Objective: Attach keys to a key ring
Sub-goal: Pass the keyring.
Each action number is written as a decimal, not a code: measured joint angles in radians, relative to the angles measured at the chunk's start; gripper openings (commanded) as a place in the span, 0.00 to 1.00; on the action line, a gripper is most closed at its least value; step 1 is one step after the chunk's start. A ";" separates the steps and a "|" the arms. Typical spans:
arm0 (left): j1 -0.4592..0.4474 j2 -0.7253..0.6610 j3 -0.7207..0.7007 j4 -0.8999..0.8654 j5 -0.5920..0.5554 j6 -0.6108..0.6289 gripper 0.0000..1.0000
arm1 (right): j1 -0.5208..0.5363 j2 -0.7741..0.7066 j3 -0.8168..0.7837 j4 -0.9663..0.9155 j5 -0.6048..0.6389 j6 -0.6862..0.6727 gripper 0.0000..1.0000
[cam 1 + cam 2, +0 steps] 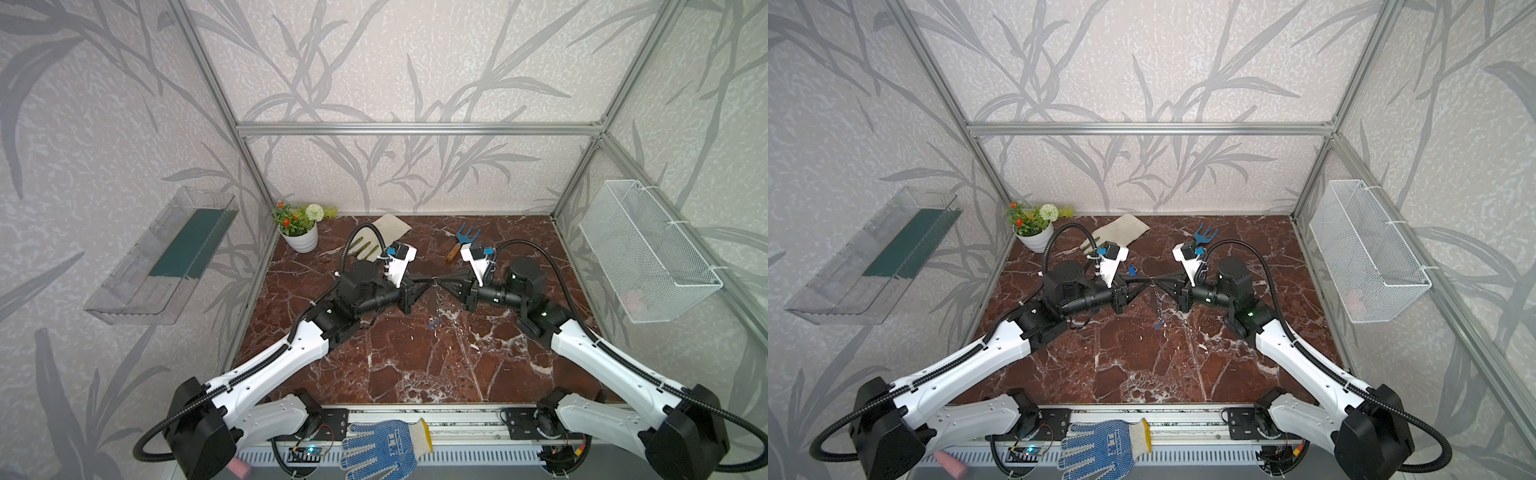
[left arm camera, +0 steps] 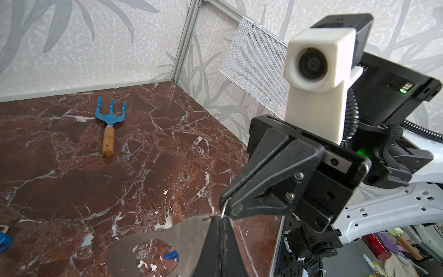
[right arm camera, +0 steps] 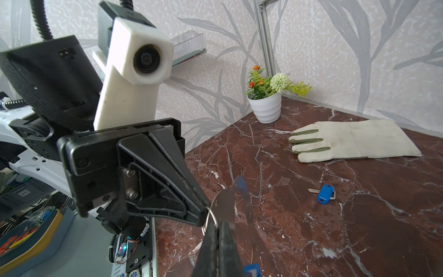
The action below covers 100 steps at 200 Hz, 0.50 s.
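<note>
1. Both arms meet tip to tip above the middle of the table (image 1: 415, 365), clear of the surface.
2. Left gripper (image 1: 428, 282): jaws clenched on the key ring (image 2: 182, 231), a flat grey plate with an oval cutout, pinched by one edge.
3. Right gripper (image 1: 444, 283): jaws clenched on a wire ring (image 3: 209, 211) of one of the keys, right against the plate's edge next to the left fingertips.
4. A loose key (image 3: 324, 193) with a blue tag lies on the table just left of the grippers. More blue tags show below the plate; cannot tell if they hang or lie on the table.
5. Plate handling, judged: thin, stiff, smooth metal, probably slippery and prone to pivot in a pinch. Best held on its flat faces, leaving the edge holes free.
6. Wire ring handling, judged: tiny, light, springy, easy to twist out. Best pinched across the wire, away from the split end. The plastic tag is light and will swing.
7. Step looks like threading the ring into an edge hole.
</note>
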 measured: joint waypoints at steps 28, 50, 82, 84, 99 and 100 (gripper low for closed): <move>0.000 -0.025 -0.031 0.030 -0.034 -0.016 0.19 | -0.009 0.000 -0.004 0.026 -0.018 0.039 0.00; 0.002 -0.066 -0.071 0.072 -0.045 -0.035 0.19 | -0.045 0.000 -0.033 0.084 -0.032 0.095 0.00; 0.013 -0.074 -0.099 0.153 -0.040 -0.076 0.19 | -0.070 0.006 -0.055 0.150 -0.059 0.166 0.00; 0.013 -0.074 -0.100 0.157 -0.040 -0.079 0.19 | -0.070 0.006 -0.055 0.154 -0.061 0.169 0.00; 0.020 -0.058 -0.100 0.185 -0.029 -0.100 0.19 | -0.070 0.009 -0.055 0.177 -0.071 0.187 0.00; 0.021 -0.056 -0.100 0.188 -0.029 -0.101 0.19 | -0.070 0.009 -0.055 0.178 -0.072 0.188 0.00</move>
